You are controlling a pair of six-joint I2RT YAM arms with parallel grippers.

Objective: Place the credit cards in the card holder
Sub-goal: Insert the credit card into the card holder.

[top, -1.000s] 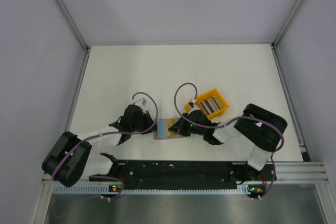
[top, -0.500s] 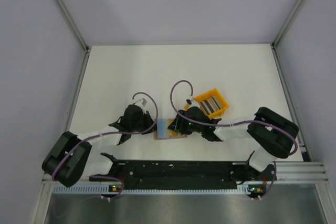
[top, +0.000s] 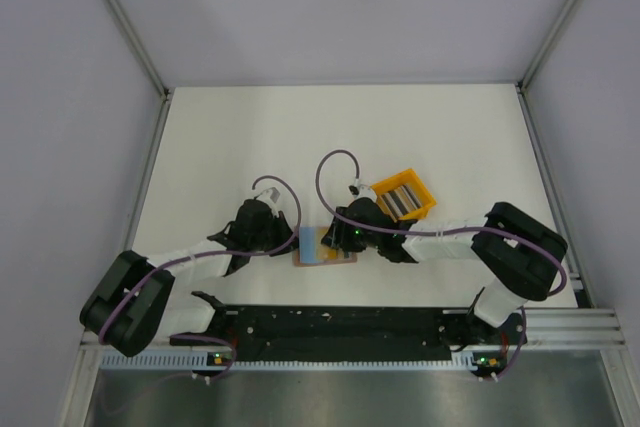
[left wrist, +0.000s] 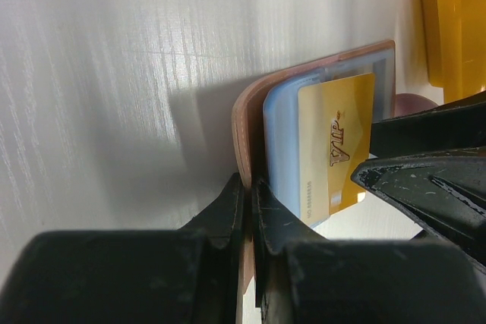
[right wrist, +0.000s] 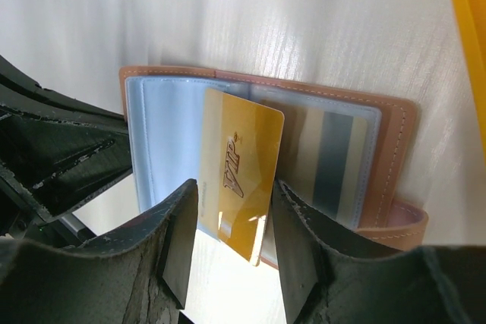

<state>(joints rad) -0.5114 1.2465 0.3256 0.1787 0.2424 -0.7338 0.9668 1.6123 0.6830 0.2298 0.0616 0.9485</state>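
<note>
White table [top: 250, 137], grey walls; holder [right wrist: 391, 134] open flat toward the near edge, between both grippers, yellow tray [top: 403, 197] just behind; tan cover, pale blue sleeves, striped card [right wrist: 326, 157] already pocketed; gold card [right wrist: 239, 172] tilted across the centre, lower end past the holder's edge; seated in a slot or only lying on top, cannot tell; left gripper [left wrist: 247, 210] clamped on the cover edge; right gripper [right wrist: 235, 187] jaws apart, straddling the gold card. Risks: card sliding out if unseated; a finger dragging it on withdrawal; cover lifting under the pinch.
</note>
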